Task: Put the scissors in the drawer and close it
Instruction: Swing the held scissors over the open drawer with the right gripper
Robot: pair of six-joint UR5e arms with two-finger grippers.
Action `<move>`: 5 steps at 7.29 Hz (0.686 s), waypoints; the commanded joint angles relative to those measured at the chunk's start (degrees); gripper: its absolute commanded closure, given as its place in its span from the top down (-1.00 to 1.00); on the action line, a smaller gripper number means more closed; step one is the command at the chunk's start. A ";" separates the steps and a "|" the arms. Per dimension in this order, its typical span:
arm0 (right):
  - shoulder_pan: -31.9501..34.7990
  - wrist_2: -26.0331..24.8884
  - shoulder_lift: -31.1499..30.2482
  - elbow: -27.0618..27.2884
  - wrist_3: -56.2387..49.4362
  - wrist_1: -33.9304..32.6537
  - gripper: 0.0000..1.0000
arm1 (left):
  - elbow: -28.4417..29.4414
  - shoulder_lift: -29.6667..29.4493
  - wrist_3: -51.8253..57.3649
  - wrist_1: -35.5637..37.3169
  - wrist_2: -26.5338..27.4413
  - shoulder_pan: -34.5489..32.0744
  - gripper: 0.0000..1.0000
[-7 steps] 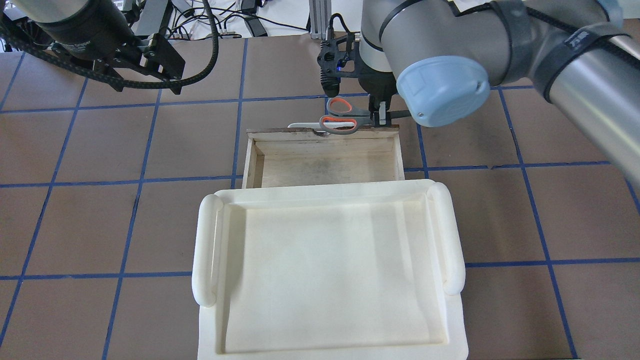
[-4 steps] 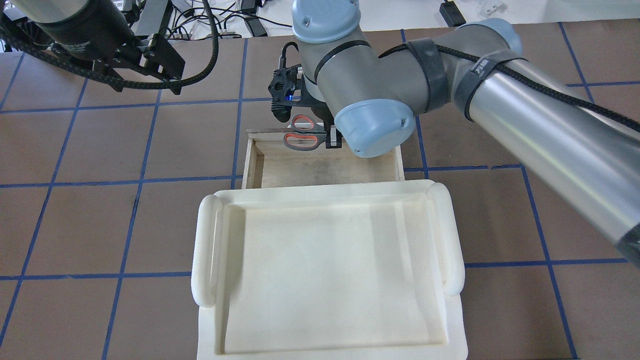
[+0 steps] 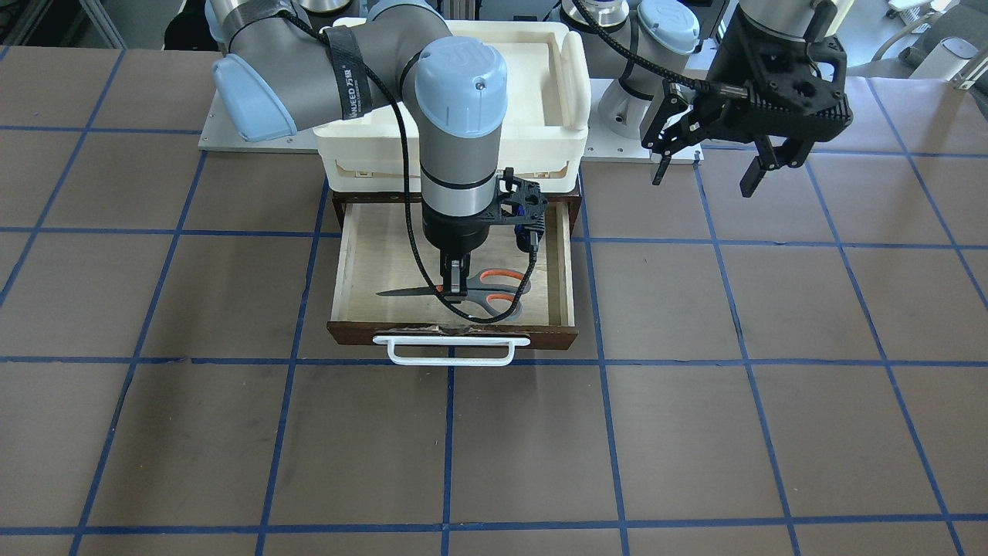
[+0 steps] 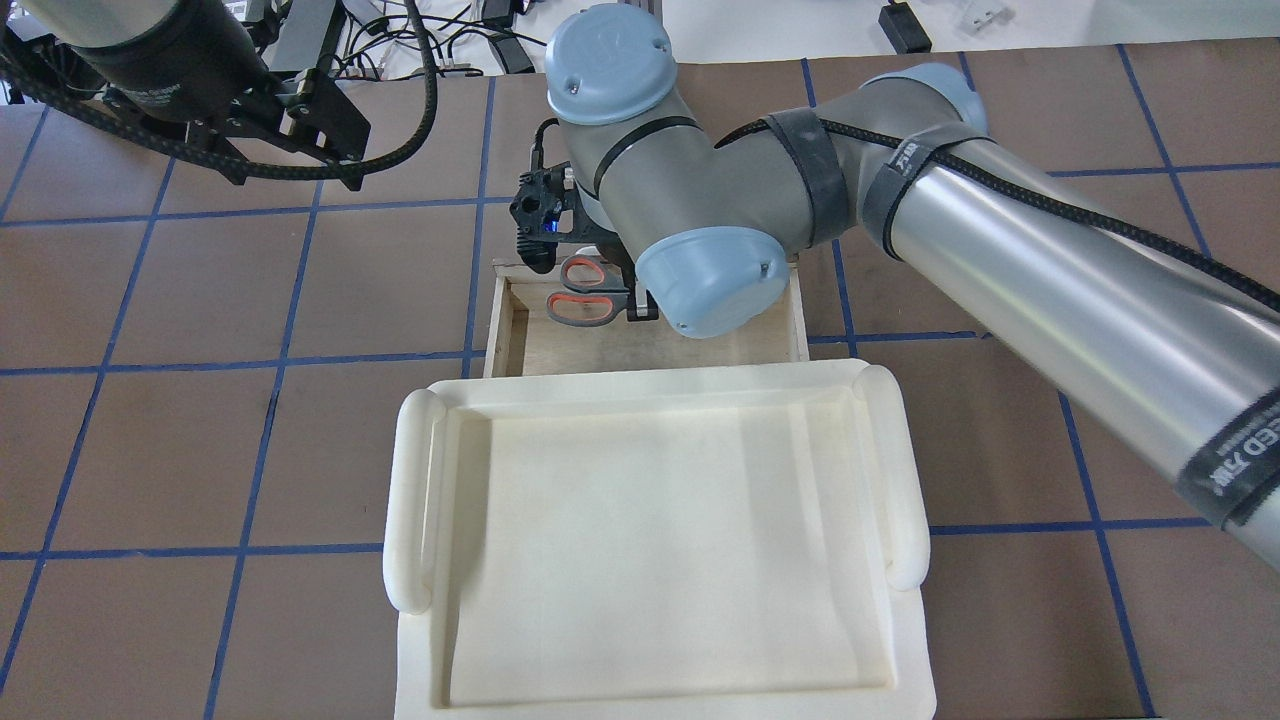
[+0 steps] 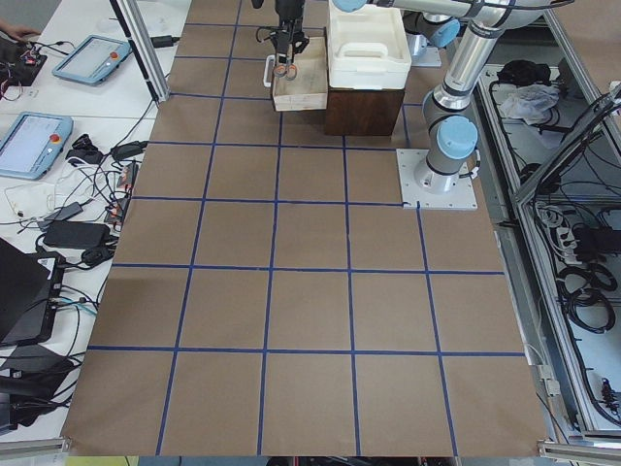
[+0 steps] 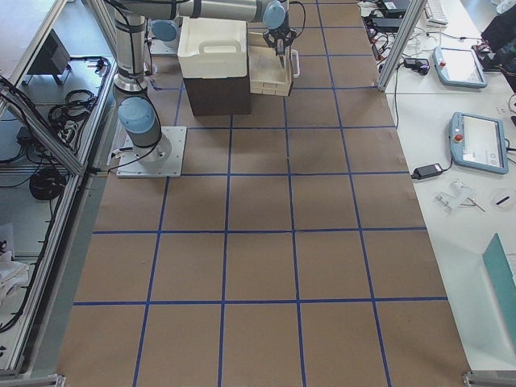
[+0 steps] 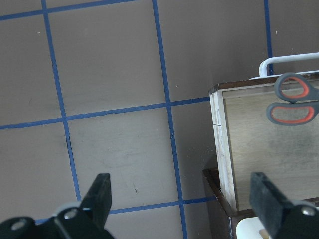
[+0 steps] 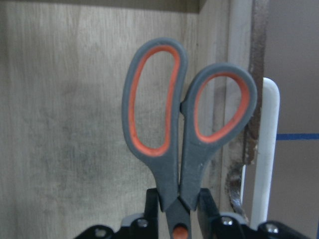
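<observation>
Scissors [image 4: 583, 293] sit further toward 6 o'clock in the overhead view than half a second ago, now past the front panel and over the pale floor of the open drawer [image 3: 569, 266]. The brown bench [image 3: 695, 432] bears a blue grid; a white bin [image 4: 900, 480] tops the drawer's cabinet, and desks with tablets [image 6: 476, 141] stand alongside. The right gripper [image 3: 457, 287] points straight down, fingers clamped on the scissors near the pivot, handles toward 9 o'clock. The left gripper [image 3: 706, 176] hovers at 10 o'clock, fingers spread.
</observation>
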 commanded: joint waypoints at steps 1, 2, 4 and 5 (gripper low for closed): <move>1.25 0.07 -0.05 0.12 0.07 1.72 -1.00 | -0.47 0.38 -0.06 0.06 0.00 0.03 1.00; 1.26 0.07 -0.05 0.20 0.07 1.81 -1.00 | -0.56 0.47 -0.06 0.06 0.00 0.03 1.00; 1.43 -0.02 -0.14 0.29 -0.01 2.24 -1.00 | -0.82 0.56 0.03 0.06 -0.09 0.03 1.00; 1.60 -0.02 -0.22 0.38 0.07 3.81 -1.00 | -0.82 0.64 -0.06 0.06 -0.09 0.03 1.00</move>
